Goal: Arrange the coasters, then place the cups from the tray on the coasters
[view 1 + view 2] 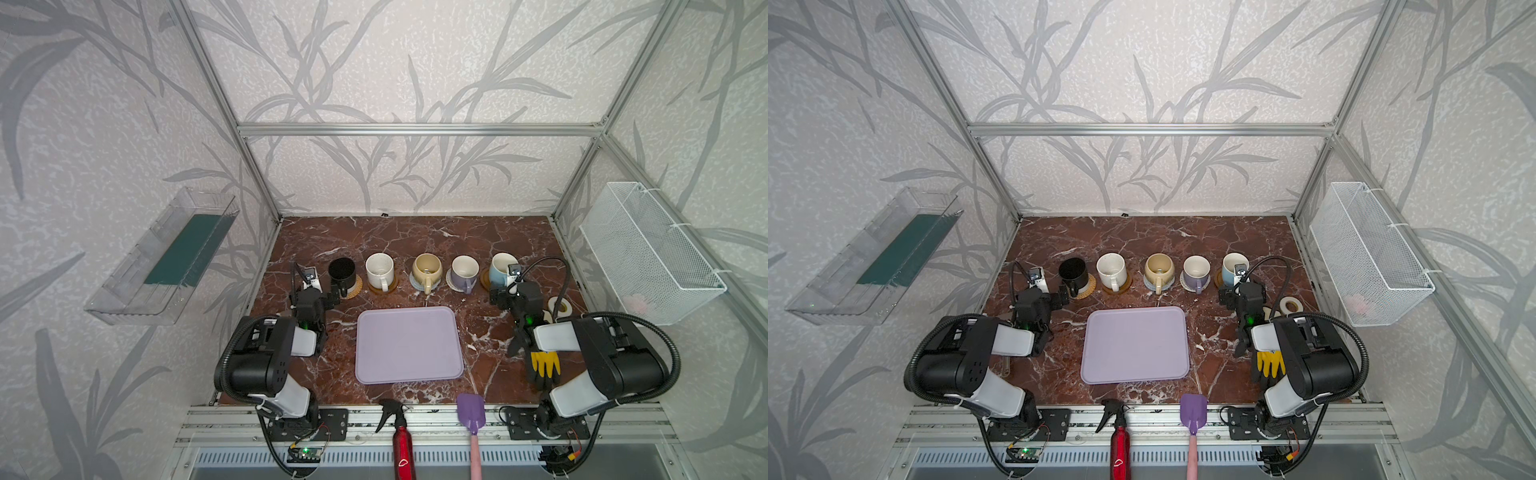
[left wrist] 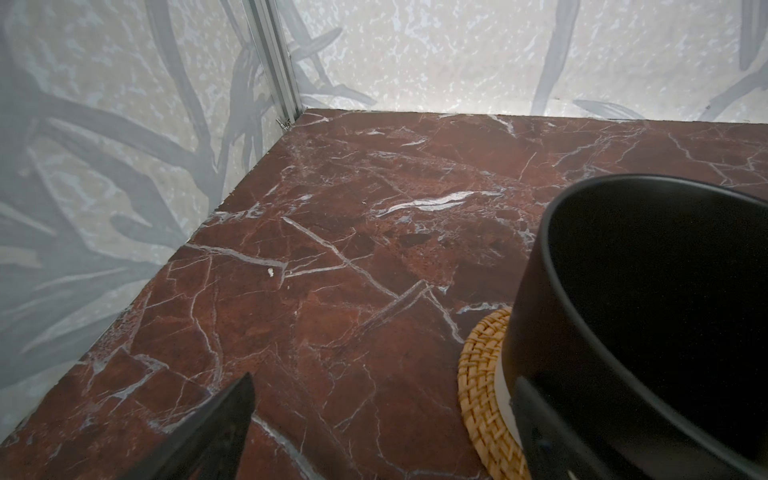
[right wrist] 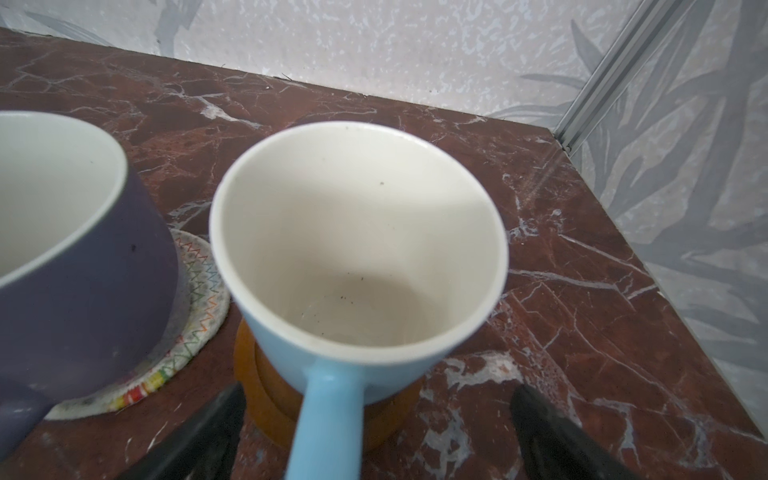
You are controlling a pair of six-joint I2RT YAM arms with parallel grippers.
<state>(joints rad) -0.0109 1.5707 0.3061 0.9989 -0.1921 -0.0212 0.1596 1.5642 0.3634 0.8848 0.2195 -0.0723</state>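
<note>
Being held wide open, nothing gripped: left gripper [image 2: 380, 415], right gripper [image 3: 374, 415]. All cups [image 1: 427, 266] are sitting on coasters [image 1: 415, 283] behind the bare tray [image 1: 409, 345]. The light blue cup [image 3: 357, 232] handle is being straddled by the right jaws. The black cup [image 2: 644, 311] is being crowded by one left finger [image 2: 540, 424]. Any sideways retreat is risking a cup being dragged off its coaster.

We find open tabletop [image 1: 415, 237] behind the mugs [image 1: 427, 268], which stand in a row with narrow gaps. The tray [image 1: 409, 345] fills the middle; gloves [image 1: 545, 363] and tape roll [image 1: 559, 308] crowd the right.
</note>
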